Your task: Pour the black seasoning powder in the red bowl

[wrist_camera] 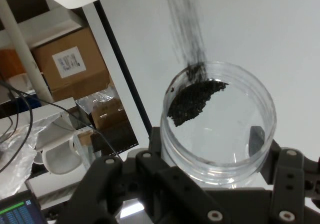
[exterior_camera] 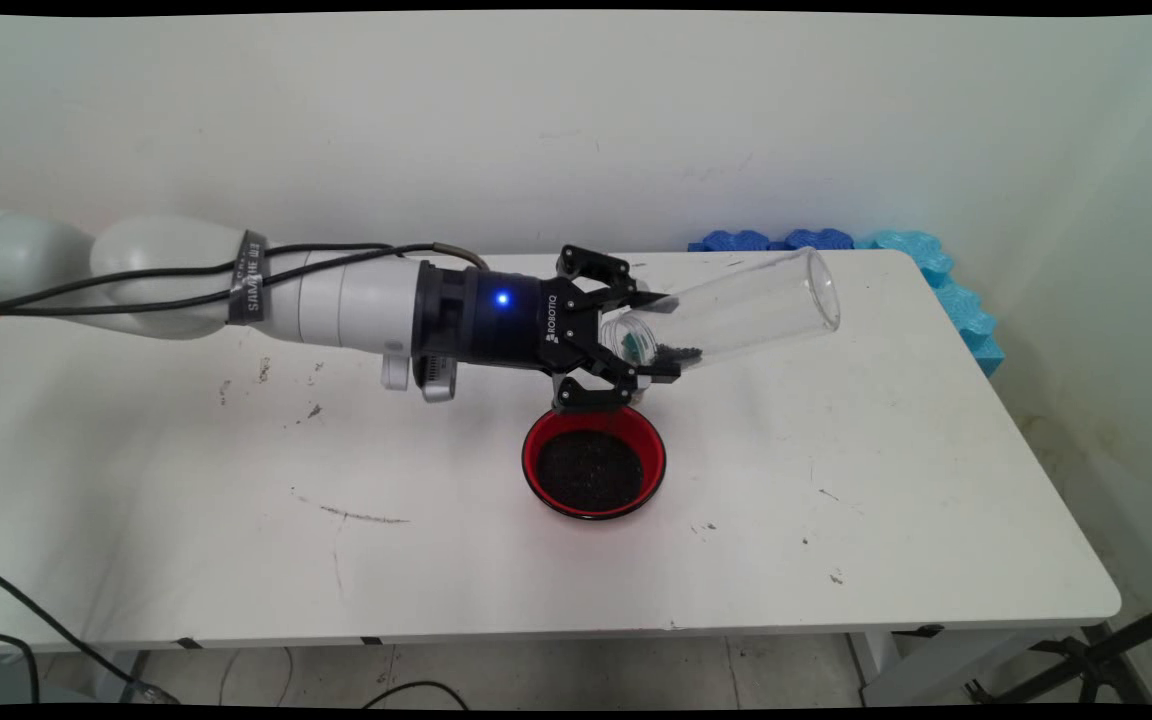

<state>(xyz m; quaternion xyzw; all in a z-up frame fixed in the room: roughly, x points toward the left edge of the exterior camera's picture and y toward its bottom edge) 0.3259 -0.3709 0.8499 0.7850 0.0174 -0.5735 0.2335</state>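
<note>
Gripper point(exterior_camera: 658, 337) clenched round a clear jar point(exterior_camera: 736, 308), tilted, holding dark grains point(wrist_camera: 192, 100); red bowl point(exterior_camera: 593, 462) just below, mid-table; table point(exterior_camera: 936, 480) bare to the right; blue foam point(exterior_camera: 946, 290) along far-right edge.

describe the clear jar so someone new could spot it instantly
Start at the white table; above its middle sits a red bowl of dark grains. The clear jar hangs tilted above it, clamped in the black gripper, the only see-through thing there.
</note>
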